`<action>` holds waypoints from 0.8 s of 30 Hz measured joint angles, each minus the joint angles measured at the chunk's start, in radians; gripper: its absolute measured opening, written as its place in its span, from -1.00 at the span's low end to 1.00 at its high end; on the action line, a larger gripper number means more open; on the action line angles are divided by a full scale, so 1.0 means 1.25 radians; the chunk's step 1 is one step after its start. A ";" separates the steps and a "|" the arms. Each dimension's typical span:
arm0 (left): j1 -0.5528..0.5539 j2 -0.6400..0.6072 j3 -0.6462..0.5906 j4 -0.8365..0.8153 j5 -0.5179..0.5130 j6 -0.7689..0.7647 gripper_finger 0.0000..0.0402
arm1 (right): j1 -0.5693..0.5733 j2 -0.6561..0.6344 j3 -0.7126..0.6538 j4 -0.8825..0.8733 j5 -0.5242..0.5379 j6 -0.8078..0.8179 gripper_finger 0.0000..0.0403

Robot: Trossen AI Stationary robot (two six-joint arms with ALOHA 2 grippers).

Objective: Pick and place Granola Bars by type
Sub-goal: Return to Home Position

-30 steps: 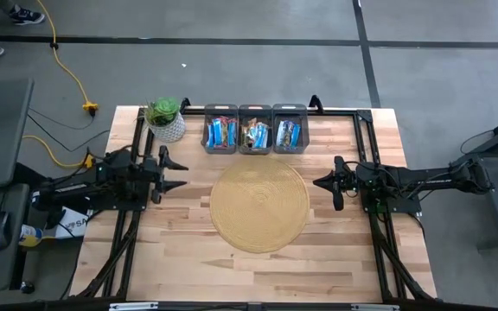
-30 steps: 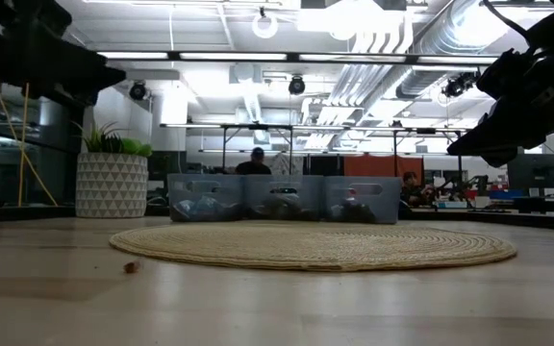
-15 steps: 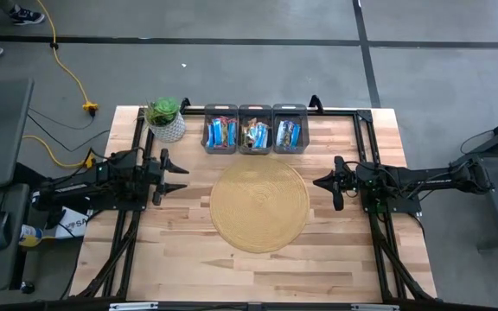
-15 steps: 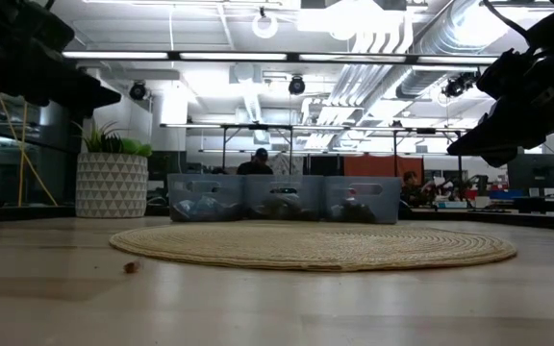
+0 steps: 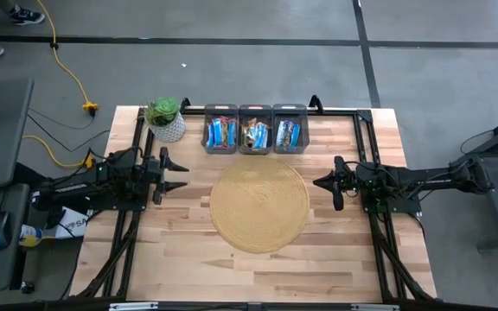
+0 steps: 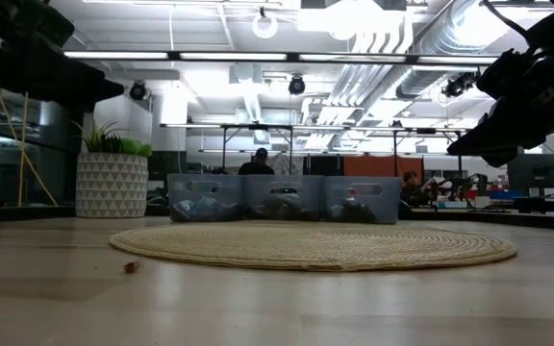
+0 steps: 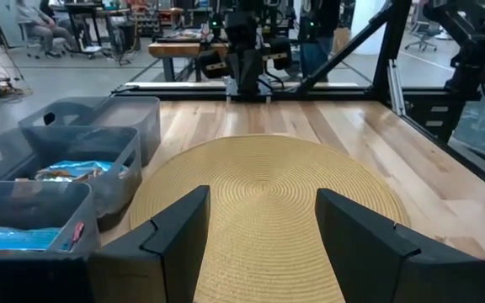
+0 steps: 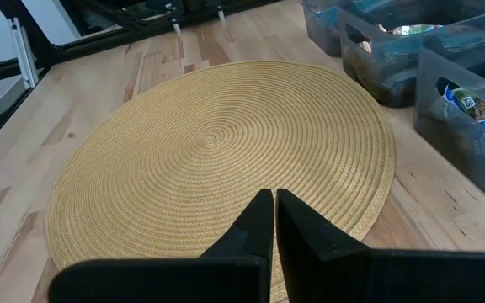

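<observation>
The near half of the table is plain wood with one small brown speck on it (too small to name). Farther out lies the round woven mat, with no bar on it. The two grippers flank the mat at about the same depth. The left gripper hangs just off the mat's left edge, fingers half open with nothing between them (its wrist view shows the gap plainly). The right gripper hangs just off the right edge, fingers pressed together on nothing. Each points inward across the mat.

The Granola Bars all lie farther off, in the three bins set side by side at the table's far edge, just beyond the mat. From either gripper they lie far and inward; the left gripper is nearer the left bin, the right gripper nearer the right bin. The bars lie with their long axis near-to-far, as the bins do. Blue-and-white wrappers show in the left and right bins, orange-gold ones in the centre. With none loose, I judge the sorting done, and the left gripper need only close. A potted plant stands left of the bins.
</observation>
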 joint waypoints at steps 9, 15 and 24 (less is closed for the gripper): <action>0.000 0.000 0.000 -0.021 -0.007 0.001 -0.29 | 0.000 0.000 0.000 0.000 0.000 0.000 -1.00; 0.000 0.000 0.000 -0.040 -0.009 0.001 -0.86 | 0.000 0.000 0.000 0.000 0.000 0.000 -1.00; 0.000 0.000 0.000 -0.067 -0.072 -0.034 -0.96 | 0.000 0.000 0.000 0.000 0.000 0.000 -1.00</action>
